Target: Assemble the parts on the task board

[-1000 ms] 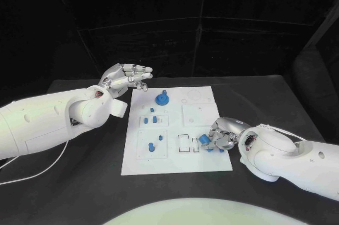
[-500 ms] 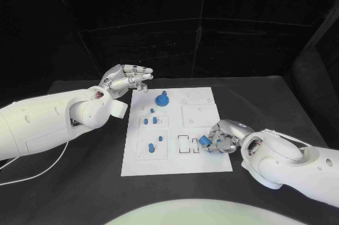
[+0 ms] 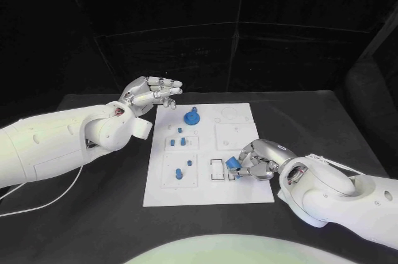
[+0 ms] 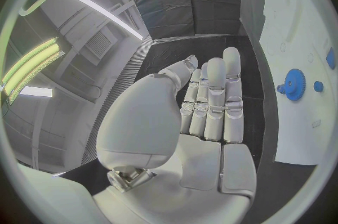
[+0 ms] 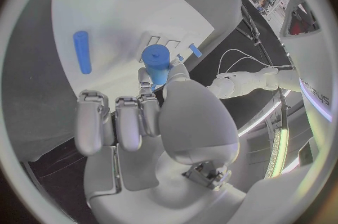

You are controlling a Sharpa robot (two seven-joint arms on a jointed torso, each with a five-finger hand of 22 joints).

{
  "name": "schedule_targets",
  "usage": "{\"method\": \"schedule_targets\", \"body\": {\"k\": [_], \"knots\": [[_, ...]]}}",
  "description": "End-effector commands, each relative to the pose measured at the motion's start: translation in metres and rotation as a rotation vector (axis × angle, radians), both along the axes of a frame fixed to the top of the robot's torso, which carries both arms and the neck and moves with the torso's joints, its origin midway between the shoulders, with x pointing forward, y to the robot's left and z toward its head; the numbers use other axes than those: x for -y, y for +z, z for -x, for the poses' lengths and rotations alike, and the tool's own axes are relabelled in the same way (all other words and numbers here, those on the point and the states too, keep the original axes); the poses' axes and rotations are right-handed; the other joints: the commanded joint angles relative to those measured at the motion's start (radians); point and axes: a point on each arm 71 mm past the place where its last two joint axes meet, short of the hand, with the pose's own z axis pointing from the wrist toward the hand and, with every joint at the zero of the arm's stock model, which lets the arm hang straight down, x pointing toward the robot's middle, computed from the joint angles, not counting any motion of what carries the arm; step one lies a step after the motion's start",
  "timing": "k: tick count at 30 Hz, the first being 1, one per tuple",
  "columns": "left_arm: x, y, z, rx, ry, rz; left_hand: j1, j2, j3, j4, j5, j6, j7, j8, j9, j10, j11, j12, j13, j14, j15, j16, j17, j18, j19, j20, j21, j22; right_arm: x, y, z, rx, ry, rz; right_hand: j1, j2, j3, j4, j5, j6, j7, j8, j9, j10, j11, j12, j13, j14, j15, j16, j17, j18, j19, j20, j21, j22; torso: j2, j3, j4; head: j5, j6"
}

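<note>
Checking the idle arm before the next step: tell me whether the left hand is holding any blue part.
No. In the left wrist view the left hand has bare fingers with nothing between them, off the task board.

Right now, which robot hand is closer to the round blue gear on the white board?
Left. The left hand hovers just beyond the round blue gear; the right hand is down the white board, holding a blue part.
</note>
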Motion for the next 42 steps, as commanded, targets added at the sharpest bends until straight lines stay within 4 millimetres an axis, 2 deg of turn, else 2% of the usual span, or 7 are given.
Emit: {"method": "schedule_targets", "body": {"k": [1,23,26,28,33,39,42], "knots": [[0.002,0.001,0.0,-0.001,-0.016,0.01,-0.001,-0.001,0.0,-0.004,0.006,-0.01,0.001,0.007,-0.001,-0.007,-0.001,0.006,0.0,-0.007,0.0,0.004,-0.001,0.013,0.001,0.004,-0.005,-0.002,-0.006,-0.002,-0.001,-0.025,0.016,0.004,-0.019,-0.002,-0.01,0.0,-0.005,0.024,-0.016,0.008,0.016,0.021,-0.006,-0.007,0.091,0.07,-0.005,0.001,0.084,-0.01,0.004,-0.001,0.005,0.057,0.0,0.0002,-0.0004,0.002,0.0],[0.004,0.001,0.0,-0.003,-0.021,0.011,-0.001,-0.001,0.0,-0.004,0.006,-0.01,0.001,0.007,-0.001,-0.007,-0.001,0.006,0.0,-0.007,0.0,0.004,-0.001,0.013,0.001,0.004,-0.005,-0.002,-0.036,-0.012,-0.012,-0.055,0.016,0.037,-0.101,0.03,-0.069,0.005,-0.057,0.061,-0.039,0.049,0.054,0.022,-0.025,-0.023,0.089,0.07,-0.022,-0.001,0.084,-0.009,0.003,-0.015,0.003,0.056,0.001,0.0004,-0.0015,0.011,-0.002],[0.004,0.001,0.0,-0.004,-0.023,0.011,-0.001,-0.001,0.0,-0.004,0.006,-0.01,0.001,0.007,-0.001,-0.007,-0.001,0.006,0.0,-0.007,0.0,0.004,-0.001,0.013,0.001,0.004,-0.005,-0.002,-0.038,-0.012,-0.013,-0.046,0.007,0.039,-0.121,0.033,-0.084,0.005,-0.106,0.06,-0.042,0.057,0.063,0.022,-0.028,-0.028,0.087,0.07,-0.024,-0.002,0.082,-0.009,0.002,-0.018,0.002,0.055,0.001,0.0005,-0.0012,0.011,-0.001],[0.004,0.001,0.0,-0.004,-0.023,0.011,-0.001,-0.001,0.0,-0.004,0.006,-0.01,0.001,0.007,-0.001,-0.007,-0.001,0.006,0.0,-0.007,0.0,0.004,-0.001,0.013,0.001,0.004,-0.005,-0.002,-0.039,-0.012,-0.014,-0.041,0.001,0.038,-0.142,0.033,-0.097,0.005,-0.173,0.057,-0.043,0.061,0.07,0.022,-0.029,-0.032,0.086,0.07,-0.025,-0.004,0.081,-0.009,0.002,-0.019,0.001,0.054,0.0,0.0001,-0.0013,0.013,-0.002],[0.004,0.001,0.0,-0.004,-0.023,0.01,-0.001,-0.001,0.0,-0.004,0.006,-0.01,0.001,0.007,-0.001,-0.007,-0.001,0.006,0.0,-0.007,0.0,0.004,-0.001,0.013,0.001,0.004,-0.005,-0.002,-0.039,-0.011,-0.015,-0.024,-0.013,0.041,-0.212,0.015,-0.113,0.007,-0.314,0.048,-0.043,0.068,0.084,0.021,-0.028,-0.04,0.086,0.069,-0.025,-0.007,0.076,-0.009,0.001,-0.02,-0.001,0.052,0.0,0.0004,-0.0019,0.014,-0.001],[0.004,0.001,0.0,-0.005,-0.023,0.01,-0.001,-0.001,0.0,-0.004,0.006,-0.01,0.001,0.007,-0.001,-0.007,-0.001,0.006,0.0,-0.007,0.0,0.004,-0.001,0.013,0.001,0.004,-0.005,-0.002,-0.038,-0.01,-0.015,-0.008,-0.014,0.044,-0.299,-0.038,-0.083,0.008,-0.321,0.042,-0.043,0.073,0.095,0.017,-0.029,-0.053,0.08,0.067,-0.026,-0.013,0.067,-0.007,-0.002,-0.022,-0.005,0.047,0.0,0.001,-0.0018,0.014,-0.001],[0.004,0.001,0.0,-0.006,-0.024,0.01,-0.001,-0.001,-0.001,-0.005,0.006,-0.012,0.001,0.007,-0.001,-0.009,0.0,0.007,0.0,-0.008,0.001,0.004,-0.002,0.013,0.0,0.004,-0.005,-0.002,-0.038,-0.009,-0.015,0.0,-0.01,0.042,-0.305,-0.044,-0.073,0.009,-0.32,0.041,-0.043,0.074,0.096,0.016,-0.029,-0.056,0.078,0.066,-0.026,-0.014,0.065,-0.007,-0.003,-0.022,-0.005,0.045,-0.001,0.0014,-0.0026,0.014,0.001]]}}
